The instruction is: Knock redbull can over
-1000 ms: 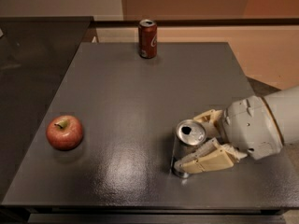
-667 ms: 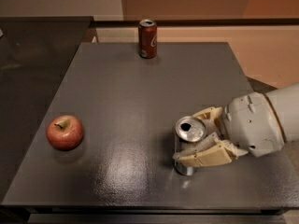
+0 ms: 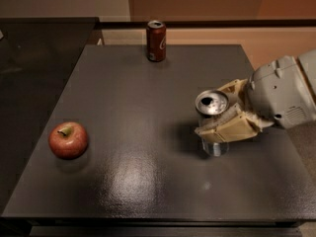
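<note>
My gripper (image 3: 211, 113), at the right edge of the bench (image 3: 148, 102), has both fingers closed around the upright redbull can (image 3: 212, 103), which is lifted just off the bench. Apple (image 3: 68, 139): left edge. Red cola can (image 3: 156, 40): far edge.

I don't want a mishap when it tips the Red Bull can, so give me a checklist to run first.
1. Redbull can upright, not yet knocked over: ok.
2. Gripper at the can, right side of the table: ok.
3. Table space left of the can for it to fall: ok.
4. Cola can and apple far from the can: ok.
5. Gripper's hold on the can: ok.
</note>
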`<action>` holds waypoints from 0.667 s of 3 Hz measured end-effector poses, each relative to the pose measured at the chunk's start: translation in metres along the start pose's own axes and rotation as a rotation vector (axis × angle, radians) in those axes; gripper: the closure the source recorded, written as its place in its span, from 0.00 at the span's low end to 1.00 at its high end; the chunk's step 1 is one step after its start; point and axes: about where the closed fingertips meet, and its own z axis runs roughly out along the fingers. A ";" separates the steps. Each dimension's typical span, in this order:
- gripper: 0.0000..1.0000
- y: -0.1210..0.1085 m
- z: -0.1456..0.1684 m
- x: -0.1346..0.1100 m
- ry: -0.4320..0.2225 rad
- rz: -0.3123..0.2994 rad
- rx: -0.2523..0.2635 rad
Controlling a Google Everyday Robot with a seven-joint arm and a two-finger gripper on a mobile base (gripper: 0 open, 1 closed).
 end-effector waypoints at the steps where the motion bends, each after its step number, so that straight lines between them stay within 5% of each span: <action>1: 1.00 -0.023 -0.013 0.001 0.145 0.003 0.048; 2: 1.00 -0.040 -0.016 0.016 0.293 0.011 0.057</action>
